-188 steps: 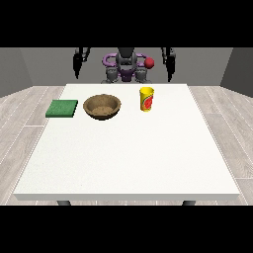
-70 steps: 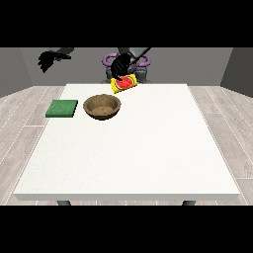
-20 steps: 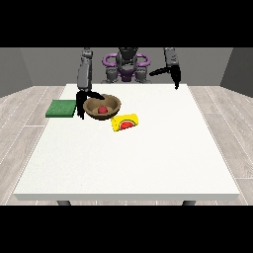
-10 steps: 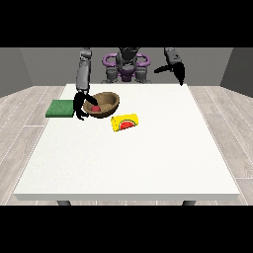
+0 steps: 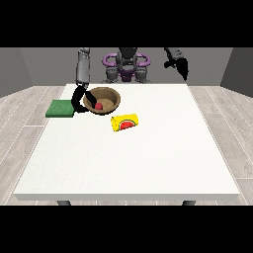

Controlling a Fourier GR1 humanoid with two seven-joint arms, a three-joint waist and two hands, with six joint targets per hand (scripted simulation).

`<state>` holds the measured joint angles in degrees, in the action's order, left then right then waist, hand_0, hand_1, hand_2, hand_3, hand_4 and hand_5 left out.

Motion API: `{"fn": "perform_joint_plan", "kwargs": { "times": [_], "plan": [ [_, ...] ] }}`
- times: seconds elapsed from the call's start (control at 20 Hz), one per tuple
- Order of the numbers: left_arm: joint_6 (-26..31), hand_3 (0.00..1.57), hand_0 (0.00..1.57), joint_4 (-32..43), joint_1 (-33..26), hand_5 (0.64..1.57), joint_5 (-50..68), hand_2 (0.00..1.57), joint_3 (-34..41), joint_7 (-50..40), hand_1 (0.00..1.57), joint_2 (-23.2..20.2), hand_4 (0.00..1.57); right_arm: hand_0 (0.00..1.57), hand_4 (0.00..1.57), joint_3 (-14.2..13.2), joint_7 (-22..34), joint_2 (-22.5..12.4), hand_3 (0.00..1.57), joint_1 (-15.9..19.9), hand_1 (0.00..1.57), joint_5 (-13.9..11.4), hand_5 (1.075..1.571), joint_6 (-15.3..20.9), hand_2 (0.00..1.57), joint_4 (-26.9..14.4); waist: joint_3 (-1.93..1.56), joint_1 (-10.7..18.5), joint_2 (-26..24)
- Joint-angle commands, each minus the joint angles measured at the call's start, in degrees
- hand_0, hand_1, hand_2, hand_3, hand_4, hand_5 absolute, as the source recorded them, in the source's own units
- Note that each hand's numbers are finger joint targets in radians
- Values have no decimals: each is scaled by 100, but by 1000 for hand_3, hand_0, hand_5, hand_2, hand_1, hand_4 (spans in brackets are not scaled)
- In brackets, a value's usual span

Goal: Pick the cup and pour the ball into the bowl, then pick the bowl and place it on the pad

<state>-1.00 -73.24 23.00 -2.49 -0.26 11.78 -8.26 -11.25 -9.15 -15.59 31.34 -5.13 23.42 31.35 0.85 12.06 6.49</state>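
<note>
We find the pad (image 5: 60, 108) by the table's (image 5: 148, 163) left edge, the bowl (image 5: 104, 100) just right of it with the ball (image 5: 99, 105) inside, the cup (image 5: 125, 122) lying before the bowl.

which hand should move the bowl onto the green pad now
The robot's right hand, at the view's left: it is already at the bowl rim, beside the pad. The other hand hangs far off at the view's right.
</note>
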Motion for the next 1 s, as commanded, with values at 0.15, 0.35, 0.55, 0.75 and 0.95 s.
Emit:
{"fn": "perform_joint_plan", "kwargs": {
  "times": [0.15,0.35,0.55,0.75,0.95],
  "plan": [
    [-52,0,0,850,-616,1411,117,0,406,129,0,-96,998,1571,806,610,2243,-121,889,608,1571,-430,1565,-270,1571,220,-73,-807,-1227],
    [-70,0,0,847,-811,1407,118,0,564,485,0,-189,1003,1571,808,435,2222,-546,744,568,1571,-218,1567,-890,1571,608,-83,-1026,-1006],
    [-11,0,0,854,-726,1418,204,0,732,235,0,-326,1003,1571,787,324,2352,-581,750,277,1571,-40,1570,-1128,1571,943,-84,-1234,-1023],
    [-89,0,0,845,-698,1435,180,0,733,576,0,-178,1051,1571,787,131,2315,-883,750,247,1571,47,1570,-1312,1571,1233,-85,-1176,-734],
    [522,0,0,634,-458,1503,652,0,1181,421,0,-811,1254,1571,878,-107,1700,-1312,217,13,1571,54,1570,-1425,1571,953,-86,-905,-403]
  ]
}}
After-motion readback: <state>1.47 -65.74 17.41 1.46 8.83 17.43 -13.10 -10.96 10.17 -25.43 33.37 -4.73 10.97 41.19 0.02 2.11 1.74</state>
